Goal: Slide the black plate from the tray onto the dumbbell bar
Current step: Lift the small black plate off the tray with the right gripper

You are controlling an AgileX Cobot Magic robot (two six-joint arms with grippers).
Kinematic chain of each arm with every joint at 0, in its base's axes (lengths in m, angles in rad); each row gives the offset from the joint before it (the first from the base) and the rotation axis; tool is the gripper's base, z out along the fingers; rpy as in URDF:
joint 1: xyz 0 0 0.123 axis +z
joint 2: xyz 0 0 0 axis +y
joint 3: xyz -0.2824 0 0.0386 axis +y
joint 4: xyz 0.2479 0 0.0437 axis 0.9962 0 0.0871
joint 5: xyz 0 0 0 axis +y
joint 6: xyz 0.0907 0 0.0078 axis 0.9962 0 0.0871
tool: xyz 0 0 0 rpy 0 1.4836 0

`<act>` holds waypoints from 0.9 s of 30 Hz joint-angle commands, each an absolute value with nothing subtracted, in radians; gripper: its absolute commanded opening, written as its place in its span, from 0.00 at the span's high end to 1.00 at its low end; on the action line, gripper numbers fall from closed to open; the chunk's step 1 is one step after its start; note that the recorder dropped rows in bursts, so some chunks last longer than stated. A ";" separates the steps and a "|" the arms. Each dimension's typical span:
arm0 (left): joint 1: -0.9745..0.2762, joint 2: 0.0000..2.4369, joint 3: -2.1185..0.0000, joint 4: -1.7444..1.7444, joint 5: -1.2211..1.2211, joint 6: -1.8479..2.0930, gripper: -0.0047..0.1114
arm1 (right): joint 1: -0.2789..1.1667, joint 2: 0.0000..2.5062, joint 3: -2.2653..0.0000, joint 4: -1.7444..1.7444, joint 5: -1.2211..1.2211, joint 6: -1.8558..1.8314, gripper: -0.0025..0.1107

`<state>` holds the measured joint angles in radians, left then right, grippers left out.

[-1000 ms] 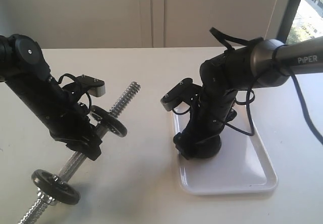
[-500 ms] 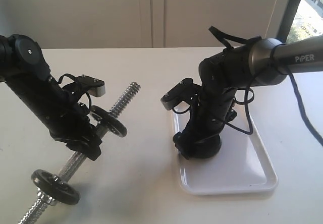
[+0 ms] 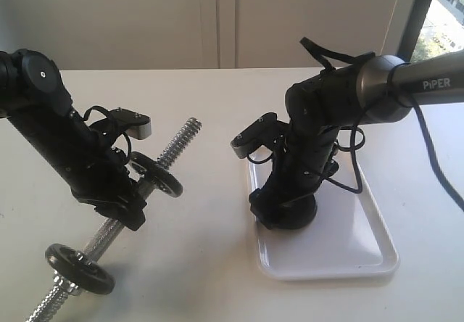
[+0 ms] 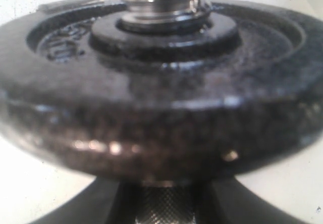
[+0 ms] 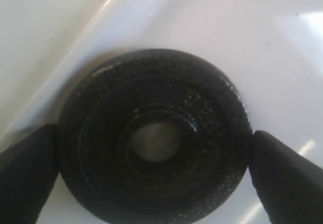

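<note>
The black plate (image 5: 202,113) lies flat on the white tray (image 3: 348,242), near its left rim. My right gripper (image 5: 151,168) stands over it, shut on the black plate, one of its fingers (image 5: 285,176) against each side of the rim. In the exterior view that gripper (image 3: 284,217) covers most of the plate. My left gripper (image 3: 130,195) is shut on the knurled middle of the dumbbell bar (image 3: 180,142) and holds it slanted above the table. Two other black discs sit on the bar, one just above the grip (image 3: 161,179) and one near the lower end (image 3: 80,267).
The bar's free threaded end points up and to the right, toward the tray, with open table between them. A window frame (image 3: 417,14) stands at the far right. The left wrist view is filled by the upper disc (image 4: 161,108) and a chrome collar (image 4: 161,2).
My right gripper has settled slightly lower onto the plate in the tray. The left arm and the bar have not moved.
</note>
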<state>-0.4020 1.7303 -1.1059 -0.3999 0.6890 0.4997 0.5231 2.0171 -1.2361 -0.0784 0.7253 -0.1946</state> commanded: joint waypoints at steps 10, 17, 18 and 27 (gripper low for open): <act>-0.402 1.674 -1.128 -0.485 0.726 0.498 0.96 | 0.508 1.972 -1.260 -0.226 0.774 -0.088 0.98; -0.402 1.674 -1.128 -0.489 0.728 0.498 0.96 | 0.459 1.797 -1.260 -0.148 0.723 -0.110 0.98; -0.402 1.674 -1.128 -0.494 0.730 0.498 0.96 | 0.460 1.782 -1.260 -0.149 0.719 -0.110 0.98; -0.402 1.674 -1.128 -0.523 0.733 0.502 0.96 | 0.441 1.725 -1.267 -0.169 0.645 -0.115 0.98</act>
